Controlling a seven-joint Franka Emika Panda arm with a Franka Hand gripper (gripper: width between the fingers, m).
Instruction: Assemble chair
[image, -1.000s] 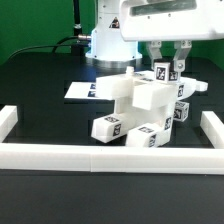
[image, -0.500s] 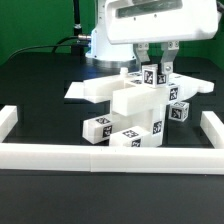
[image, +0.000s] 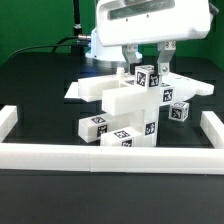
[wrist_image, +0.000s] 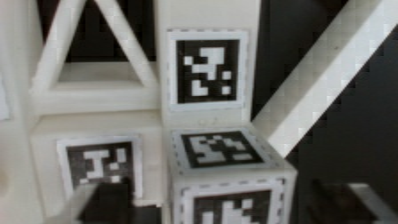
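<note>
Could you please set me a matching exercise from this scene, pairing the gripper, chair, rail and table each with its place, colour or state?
Things:
1. gripper
2. chair
3. rail
4. table

Descriptions:
A. black
B. white, with black-and-white tags
C. open, at the chair's top
D. long, low, untagged, nearest the exterior camera

Pairs: 1-C, 2-B, 3-D, 4-A.
</note>
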